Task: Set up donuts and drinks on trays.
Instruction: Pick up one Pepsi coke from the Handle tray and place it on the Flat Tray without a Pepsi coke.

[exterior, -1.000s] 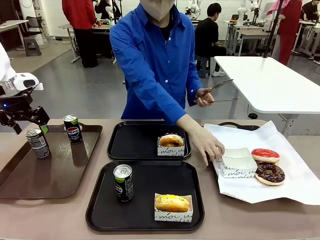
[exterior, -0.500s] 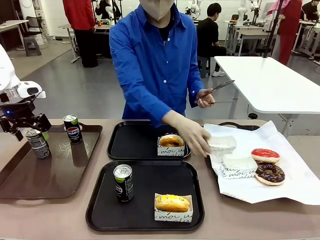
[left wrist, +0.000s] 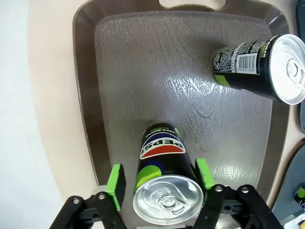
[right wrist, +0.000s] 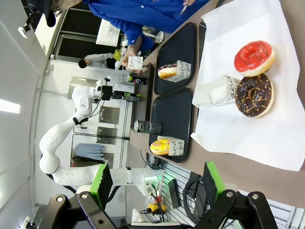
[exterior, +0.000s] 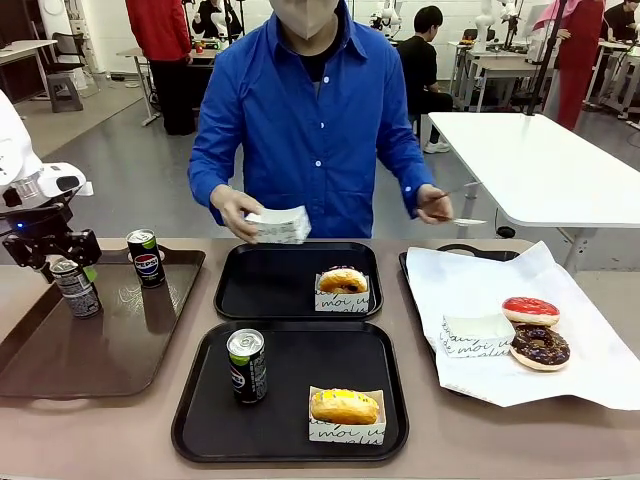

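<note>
Evidently the can (left wrist: 161, 157) was the item in hand. It stood upright at the near left of the brown tray (left wrist: 119, 71), long axis vertical. The left gripper (left wrist: 158, 179) sat over its top end, looking down along that axis. The green pads (left wrist: 116, 183) straddled the upper body, one on each side. One pad looked to be touching and the other showed a sliver of gap, so I could not tell whether the grip was made.

A second can (left wrist: 257, 64) stood well apart, farther back on the same tray.

The far tray (exterior: 270, 285) held a donut (exterior: 342, 279) in its paper box but no drink. The near tray (exterior: 300, 400) held both a donut and a third can (exterior: 246, 365).

My reading: the can goes to the far tray. That lies to the robot's right of the brown tray, across its raised rim, so the can needs a straight lift first. The left arm is by far the nearer one.

The right gripper (right wrist: 155, 183) hung high with its fingers spread wide and nothing between them.

The person's hand (exterior: 237, 212) held an empty paper box (exterior: 280, 225) just above the back edge of the far tray. That is a possible crossing with the can's path.
</note>
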Action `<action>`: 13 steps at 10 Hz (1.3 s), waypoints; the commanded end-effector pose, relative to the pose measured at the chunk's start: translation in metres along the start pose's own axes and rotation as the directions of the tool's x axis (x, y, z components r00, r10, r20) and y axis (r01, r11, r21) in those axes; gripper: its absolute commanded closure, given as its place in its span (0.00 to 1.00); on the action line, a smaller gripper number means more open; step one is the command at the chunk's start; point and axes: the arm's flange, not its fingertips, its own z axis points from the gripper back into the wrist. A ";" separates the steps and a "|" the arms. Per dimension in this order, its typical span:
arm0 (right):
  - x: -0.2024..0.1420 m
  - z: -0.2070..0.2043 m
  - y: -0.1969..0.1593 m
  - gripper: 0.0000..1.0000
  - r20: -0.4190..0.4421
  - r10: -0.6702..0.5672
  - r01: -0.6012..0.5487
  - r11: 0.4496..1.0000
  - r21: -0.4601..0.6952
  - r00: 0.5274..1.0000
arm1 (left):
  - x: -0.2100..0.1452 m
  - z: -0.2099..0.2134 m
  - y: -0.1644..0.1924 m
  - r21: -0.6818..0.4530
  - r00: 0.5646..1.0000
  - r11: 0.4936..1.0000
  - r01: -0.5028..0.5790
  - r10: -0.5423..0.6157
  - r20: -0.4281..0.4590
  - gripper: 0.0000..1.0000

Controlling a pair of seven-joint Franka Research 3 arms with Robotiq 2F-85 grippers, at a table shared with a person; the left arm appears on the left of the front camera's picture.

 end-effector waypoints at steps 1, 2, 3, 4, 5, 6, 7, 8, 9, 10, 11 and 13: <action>0.000 0.000 -0.001 0.00 0.003 0.012 -0.012 1.000 0.013 1.000 | 0.001 -0.003 0.001 -0.019 1.000 1.000 0.005 -0.005 0.017 0.58; 0.000 0.000 -0.001 0.00 0.003 0.012 -0.012 1.000 0.013 1.000 | 0.001 -0.003 0.001 -0.012 1.000 1.000 0.002 -0.002 0.014 1.00; 0.000 0.000 -0.001 0.00 0.003 0.012 -0.012 1.000 0.013 1.000 | 0.001 -0.002 0.001 -0.005 1.000 1.000 -0.009 0.009 0.011 1.00; 0.000 0.000 -0.001 0.00 0.003 0.012 -0.012 1.000 0.013 1.000 | 0.000 -0.001 0.001 0.002 1.000 1.000 -0.012 0.012 0.010 1.00; 0.000 0.000 -0.001 0.00 0.003 0.012 -0.012 1.000 0.013 1.000 | 0.000 0.002 0.000 0.012 1.000 1.000 -0.020 0.020 0.010 0.95; 0.000 0.000 -0.001 0.00 0.003 0.012 -0.012 1.000 0.013 1.000 | -0.002 0.008 -0.004 0.022 1.000 0.999 -0.030 0.030 0.002 0.95; 0.000 0.000 -0.001 0.00 0.003 0.012 -0.012 1.000 0.013 1.000 | -0.008 0.023 -0.015 0.050 0.999 0.998 -0.043 0.044 -0.002 1.00; 0.000 0.000 -0.001 0.00 0.003 0.012 -0.012 1.000 0.013 1.000 | -0.018 0.043 -0.026 0.047 0.999 0.998 -0.039 0.038 0.009 1.00; 0.000 0.000 -0.001 0.00 0.003 0.012 -0.012 1.000 0.013 1.000 | -0.029 0.065 -0.037 0.056 0.999 0.998 -0.032 0.032 0.017 1.00; 0.000 0.000 -0.001 0.00 0.003 0.012 -0.012 1.000 0.013 1.000 | -0.041 0.087 -0.046 0.048 0.999 0.999 -0.024 0.023 0.024 1.00; 0.000 0.000 -0.001 0.00 0.003 0.012 -0.012 1.000 0.013 1.000 | -0.053 0.106 -0.052 0.038 1.000 0.999 -0.011 0.009 0.028 1.00; 0.000 0.000 -0.001 0.00 0.003 0.012 -0.012 1.000 0.013 1.000 | -0.072 0.122 -0.055 0.037 0.997 0.998 0.054 -0.056 0.049 1.00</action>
